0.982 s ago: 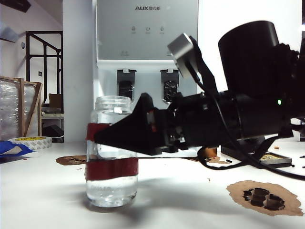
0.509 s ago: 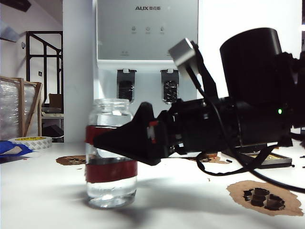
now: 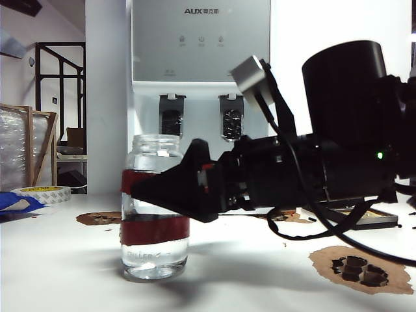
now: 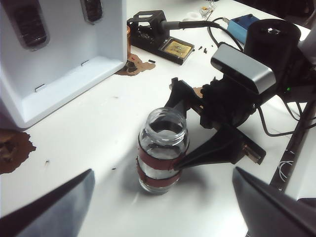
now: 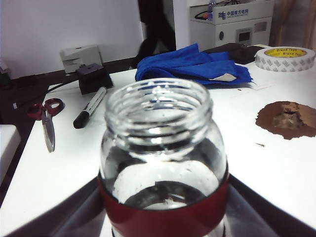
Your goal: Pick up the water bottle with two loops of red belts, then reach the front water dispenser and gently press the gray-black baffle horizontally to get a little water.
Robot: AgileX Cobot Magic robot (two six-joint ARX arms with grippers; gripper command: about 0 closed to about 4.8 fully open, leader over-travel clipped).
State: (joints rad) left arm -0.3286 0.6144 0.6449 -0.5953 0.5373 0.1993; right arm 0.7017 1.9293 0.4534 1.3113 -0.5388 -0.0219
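The water bottle (image 3: 155,214) is a clear glass jar with two dark-red bands and a little water in it. It stands low over the white table, left of centre. My right gripper (image 3: 153,192) reaches in from the right, and its black fingers (image 4: 217,150) press the banded middle from both sides, shut on it. In the right wrist view the bottle (image 5: 163,148) fills the space between the fingers of the right gripper (image 5: 163,217). The water dispenser (image 3: 201,45) stands behind, with the gray-black baffle (image 3: 231,123) at the right of its bay. My left gripper (image 4: 163,197) hangs open above the table, apart from the bottle (image 4: 162,148).
A twin lever (image 3: 171,121) sits left of the baffle. A tape roll (image 3: 42,194) and a blue cloth (image 3: 13,201) lie at the left. Brown burnt patches (image 3: 361,266) mark the table. A soldering stand (image 4: 158,34), scissors (image 5: 47,116) and a marker (image 5: 91,106) lie around.
The right gripper and the bottle between its fingers have shifted slightly to the right, and the wrist has tipped a little.
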